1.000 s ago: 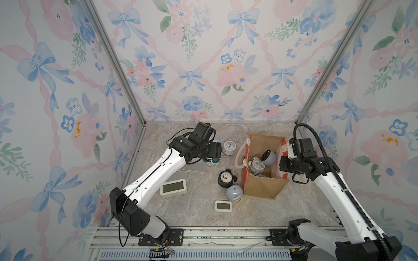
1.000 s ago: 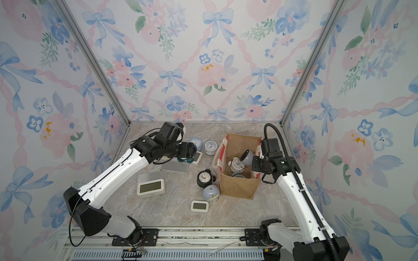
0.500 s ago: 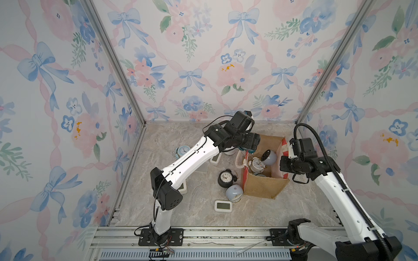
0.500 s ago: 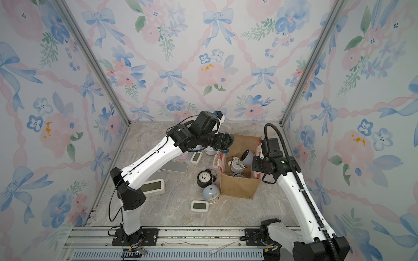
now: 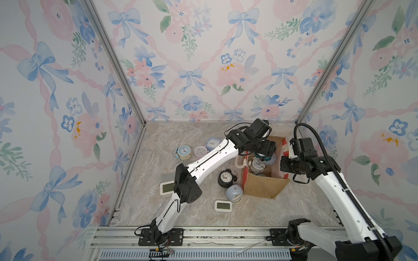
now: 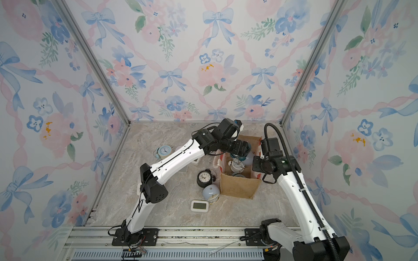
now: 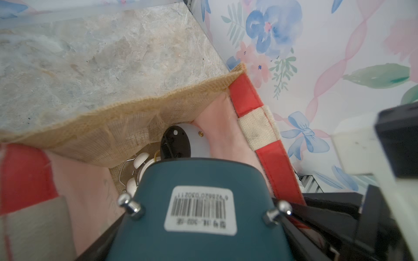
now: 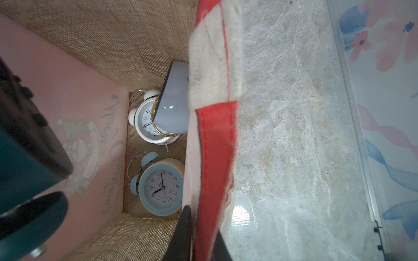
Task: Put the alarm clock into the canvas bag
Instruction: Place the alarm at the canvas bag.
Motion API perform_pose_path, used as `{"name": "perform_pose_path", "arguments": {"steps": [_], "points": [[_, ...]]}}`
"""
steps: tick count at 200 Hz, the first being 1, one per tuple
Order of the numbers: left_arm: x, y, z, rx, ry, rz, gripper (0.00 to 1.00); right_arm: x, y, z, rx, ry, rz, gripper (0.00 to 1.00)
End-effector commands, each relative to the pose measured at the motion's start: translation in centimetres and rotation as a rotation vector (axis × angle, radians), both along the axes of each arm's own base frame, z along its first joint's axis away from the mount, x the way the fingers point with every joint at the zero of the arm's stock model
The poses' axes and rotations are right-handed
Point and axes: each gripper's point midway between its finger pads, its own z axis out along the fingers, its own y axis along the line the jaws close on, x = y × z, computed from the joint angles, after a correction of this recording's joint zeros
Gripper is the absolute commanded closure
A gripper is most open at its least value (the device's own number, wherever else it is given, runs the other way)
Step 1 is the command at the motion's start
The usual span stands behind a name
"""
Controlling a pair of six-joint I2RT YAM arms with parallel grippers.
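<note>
Marble tabletop (image 5: 162,140), floral bow wallpaper (image 5: 192,74), aluminium corner posts (image 5: 115,59)

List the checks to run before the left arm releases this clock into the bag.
1. Grip on teal alarm clock by left end effector: ok.
2. Clock above the canvas bag mouth: ok.
3. Mouth held open by right end effector, pinching the red side wall: ok.
4. Bare floor under the clock: cannot tell; white clock, grey dome clock and blue-rimmed clock already lie inside.
</note>
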Motion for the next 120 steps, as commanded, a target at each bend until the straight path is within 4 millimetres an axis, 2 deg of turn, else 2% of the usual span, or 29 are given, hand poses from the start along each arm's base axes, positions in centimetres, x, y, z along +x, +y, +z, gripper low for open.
{"name": "perform_pose_path", "arguments": {"steps": [1,84,120], "points": [[-0.5,-0.6,0.3,-0.036,0.031,-0.004,0.49,-0.5,-0.2,1.2,-0.018,-0.013,0.008,0.87],[-4.8,-2.5,-6.2,0.036,0.202,-0.116,0.51,-0.4,-0.4,1.4,-0.016,-0.024,0.003,0.87],[-6.6,-2.7,-9.0,0.085,0.255,-0.147,0.5,-0.3,-0.3,1.3,-0.014,-0.021,0.006,0.87]]}}
